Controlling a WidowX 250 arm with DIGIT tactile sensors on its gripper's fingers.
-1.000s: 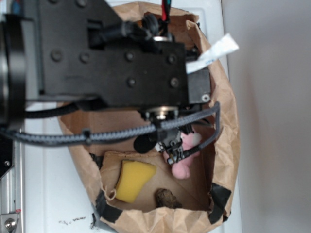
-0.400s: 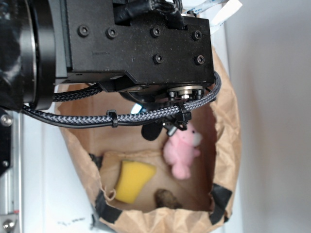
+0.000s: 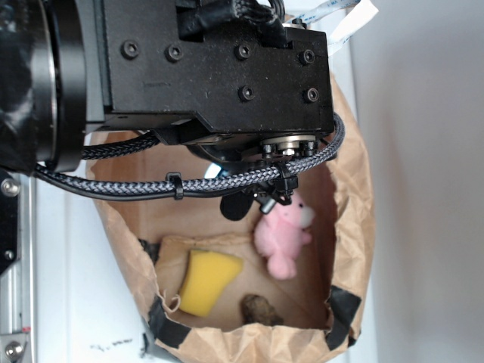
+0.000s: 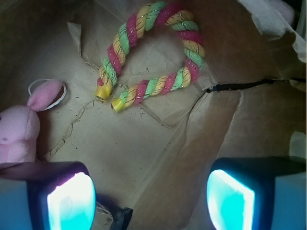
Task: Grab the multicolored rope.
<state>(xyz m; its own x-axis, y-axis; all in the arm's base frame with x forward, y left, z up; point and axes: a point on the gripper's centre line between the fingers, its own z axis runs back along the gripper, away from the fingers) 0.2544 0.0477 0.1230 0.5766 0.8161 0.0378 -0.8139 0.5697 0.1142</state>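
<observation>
The multicolored rope (image 4: 153, 52), twisted from red, yellow and light-green strands, lies bent in a U on the brown paper floor at the top of the wrist view. Its two yellow-capped ends point toward the lower left. My gripper (image 4: 151, 201) is open, its two glowing pads wide apart at the bottom of that view with only bare paper between them, well short of the rope. In the exterior view the rope is hidden behind the black arm, and the gripper (image 3: 265, 198) hangs inside the paper bag just above the pink bunny.
A pink bunny (image 3: 281, 236) (image 4: 21, 132) lies just beyond my left finger. A yellow sponge wedge (image 3: 206, 281) and a small brown object (image 3: 259, 308) sit at the bag's near end. Brown paper bag walls (image 3: 352, 227) enclose everything. The braided cable (image 3: 189, 184) crosses the exterior view.
Over the last second the arm moved toward the camera and up the exterior view, uncovering the pink bunny. Nothing has shifted in the last half second.
</observation>
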